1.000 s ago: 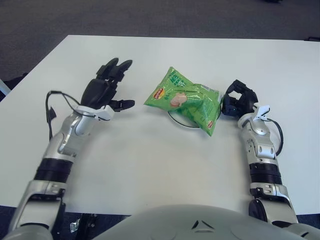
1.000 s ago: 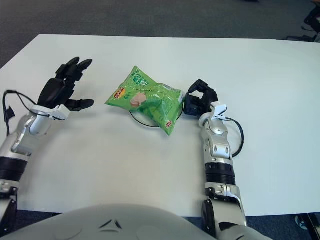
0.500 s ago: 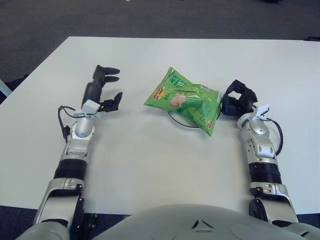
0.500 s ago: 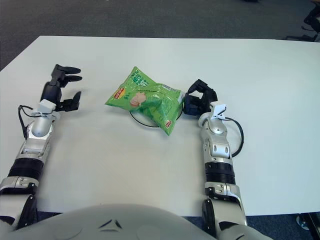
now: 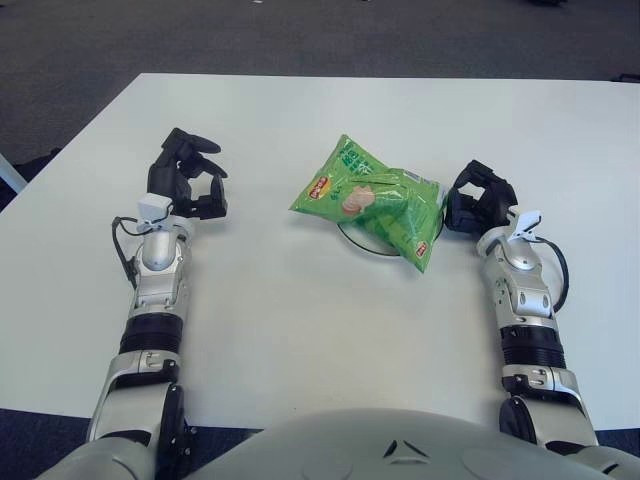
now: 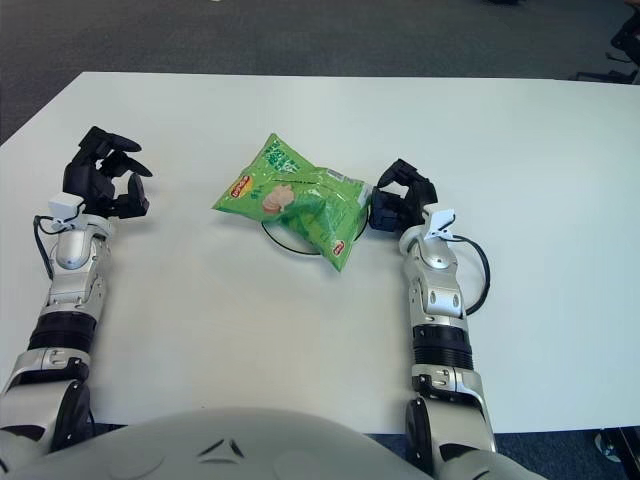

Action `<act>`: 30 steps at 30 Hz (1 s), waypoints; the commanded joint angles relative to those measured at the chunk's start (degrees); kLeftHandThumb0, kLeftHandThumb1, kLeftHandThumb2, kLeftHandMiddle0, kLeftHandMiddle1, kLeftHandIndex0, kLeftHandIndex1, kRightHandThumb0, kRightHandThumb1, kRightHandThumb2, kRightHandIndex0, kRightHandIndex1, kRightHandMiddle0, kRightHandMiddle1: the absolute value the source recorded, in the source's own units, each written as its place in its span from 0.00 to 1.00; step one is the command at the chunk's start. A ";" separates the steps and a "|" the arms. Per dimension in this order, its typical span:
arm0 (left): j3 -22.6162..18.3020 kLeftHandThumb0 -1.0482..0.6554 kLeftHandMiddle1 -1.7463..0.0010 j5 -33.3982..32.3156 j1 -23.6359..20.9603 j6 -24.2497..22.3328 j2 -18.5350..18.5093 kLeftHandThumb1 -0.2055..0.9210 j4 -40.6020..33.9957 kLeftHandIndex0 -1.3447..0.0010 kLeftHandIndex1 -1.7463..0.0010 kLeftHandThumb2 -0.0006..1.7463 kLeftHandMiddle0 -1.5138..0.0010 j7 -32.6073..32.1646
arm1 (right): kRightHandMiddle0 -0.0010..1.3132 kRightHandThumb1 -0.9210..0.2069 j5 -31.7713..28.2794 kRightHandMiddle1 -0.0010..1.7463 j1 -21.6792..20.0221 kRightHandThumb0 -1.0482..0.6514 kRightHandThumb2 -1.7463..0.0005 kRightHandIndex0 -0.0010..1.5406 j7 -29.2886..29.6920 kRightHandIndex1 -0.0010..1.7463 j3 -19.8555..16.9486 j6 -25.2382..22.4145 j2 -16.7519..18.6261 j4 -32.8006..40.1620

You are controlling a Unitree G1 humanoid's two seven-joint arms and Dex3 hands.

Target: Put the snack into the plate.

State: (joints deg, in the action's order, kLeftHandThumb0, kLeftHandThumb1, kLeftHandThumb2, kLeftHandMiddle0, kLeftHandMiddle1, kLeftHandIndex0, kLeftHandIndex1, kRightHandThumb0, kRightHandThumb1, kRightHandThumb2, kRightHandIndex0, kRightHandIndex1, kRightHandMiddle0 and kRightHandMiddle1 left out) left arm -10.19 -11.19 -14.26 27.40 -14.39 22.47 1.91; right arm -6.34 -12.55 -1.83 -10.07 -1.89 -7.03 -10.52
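On the white bench (image 5: 300, 330), the right hand (image 5: 478, 200) sits just right of the plate (image 5: 362, 243), fingers curled on nothing. The green snack (image 5: 372, 198) lies across that plate (mostly hiding it). Well left, the left hand (image 5: 183, 184) is curled, empty.

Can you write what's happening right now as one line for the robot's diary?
snack bag: lying on plate | left hand: left of bag, curled, holding nothing | right hand: right of bag, curled, holding nothing
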 commanded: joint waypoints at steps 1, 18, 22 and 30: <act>-0.15 0.61 0.00 -2.06 4.63 -4.20 5.20 0.07 1.53 0.38 0.14 1.00 0.37 -0.52 | 0.55 0.64 -0.62 1.00 3.49 0.30 0.16 0.87 0.18 1.00 0.02 -1.88 1.46 -2.74; -2.02 0.33 0.00 -3.63 6.42 -16.78 6.83 0.38 -3.14 0.49 0.00 0.82 0.13 -0.85 | 0.55 0.65 -0.62 1.00 3.62 0.30 0.16 0.87 0.47 1.00 -0.29 -1.84 1.53 -2.53; -1.62 0.32 0.00 -3.04 6.78 -17.36 7.27 0.39 -4.20 0.50 0.00 0.81 0.12 -0.61 | 0.55 0.65 -0.59 1.00 3.67 0.30 0.16 0.87 0.57 1.00 -0.39 -1.90 1.52 -2.45; -0.14 0.32 0.00 -0.99 8.17 -17.23 8.46 0.41 -5.53 0.50 0.00 0.80 0.11 -1.21 | 0.55 0.65 -0.05 1.00 3.49 0.30 0.16 0.87 1.89 1.00 -0.73 -1.44 1.66 -2.82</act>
State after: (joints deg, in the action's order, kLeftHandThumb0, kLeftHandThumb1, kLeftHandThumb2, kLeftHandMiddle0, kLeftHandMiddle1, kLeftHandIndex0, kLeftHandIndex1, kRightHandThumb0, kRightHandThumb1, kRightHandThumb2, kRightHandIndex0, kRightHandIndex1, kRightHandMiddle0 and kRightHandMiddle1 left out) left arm -11.90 -13.06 -11.88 10.35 -10.54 15.04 1.31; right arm -6.27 -12.72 -1.04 -10.34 -1.87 -6.79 -10.38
